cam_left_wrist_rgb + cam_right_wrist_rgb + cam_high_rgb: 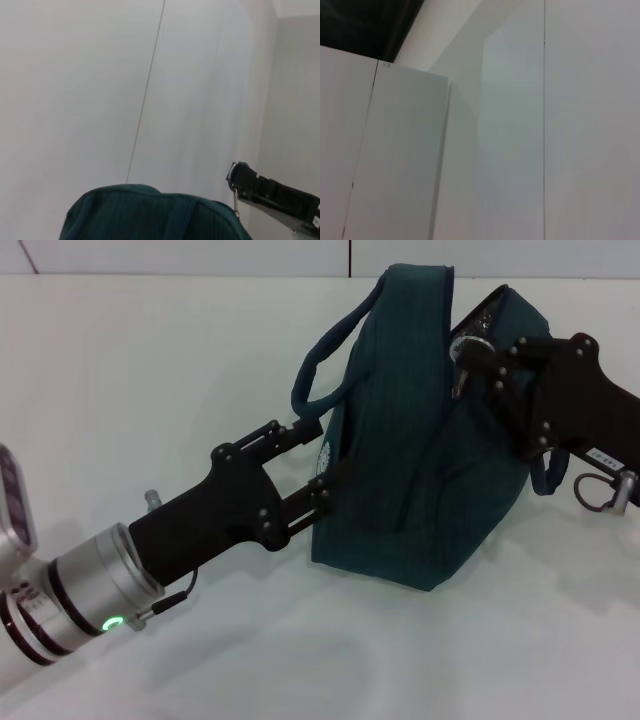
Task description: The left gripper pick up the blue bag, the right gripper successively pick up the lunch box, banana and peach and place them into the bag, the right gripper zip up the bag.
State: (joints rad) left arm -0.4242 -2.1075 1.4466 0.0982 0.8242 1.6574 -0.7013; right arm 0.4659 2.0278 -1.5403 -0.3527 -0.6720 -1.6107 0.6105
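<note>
both tools (pixel 322 462) (pixel 478 368) against bag (pixel 410 490) edges

Head view looks down close on the tabletop (pixel 150 370); left wrist peeks over the bag (pixel 150 215) – shared; right wrist faces only wall panels (pixel 545 125).

No text can be read. A white label (pixel 604 454) sits on the right arm behind its gripper (pixel 470 365), its print too small. A pale round mark (pixel 326 458) on the bag (pixel 420 470), beside the left gripper (pixel 325 462), is illegible.
</note>
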